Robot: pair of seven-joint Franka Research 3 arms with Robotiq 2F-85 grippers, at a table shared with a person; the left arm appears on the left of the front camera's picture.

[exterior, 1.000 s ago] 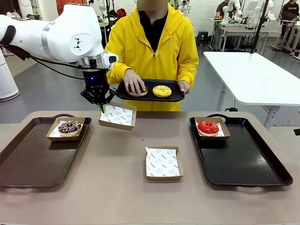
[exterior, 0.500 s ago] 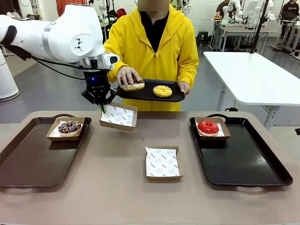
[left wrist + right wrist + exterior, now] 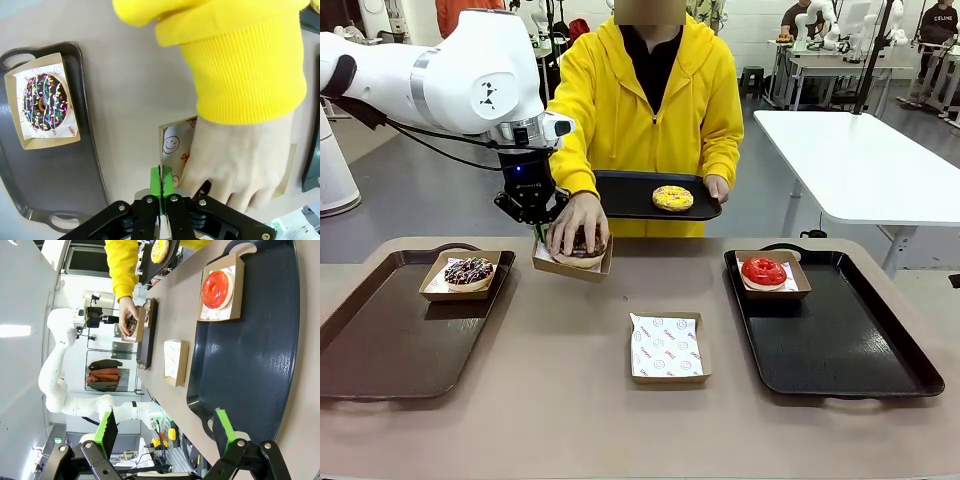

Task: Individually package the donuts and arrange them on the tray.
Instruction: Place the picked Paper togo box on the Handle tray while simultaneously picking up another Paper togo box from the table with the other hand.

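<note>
My left gripper (image 3: pixel 161 184) is clamped tight on one wall of a paper-lined cardboard box (image 3: pixel 582 273), beyond and left of the empty lined box (image 3: pixel 666 348) at the table's middle. A person's hand (image 3: pixel 577 222) covers the chocolate-glazed donut (image 3: pixel 582 243) in the box I hold. My right gripper (image 3: pixel 165 422) is spread wide, holding nothing, off to the right of the black tray (image 3: pixel 840 340) right of the empty box, where the red donut (image 3: pixel 763 270) lies boxed. Left of the empty box, the dark sprinkled donut (image 3: pixel 469 270) lies boxed on another tray (image 3: pixel 380 340). Beyond it, the yellow donut (image 3: pixel 672 198) rides on a serving tray (image 3: pixel 625 195) that the person holds.
</note>
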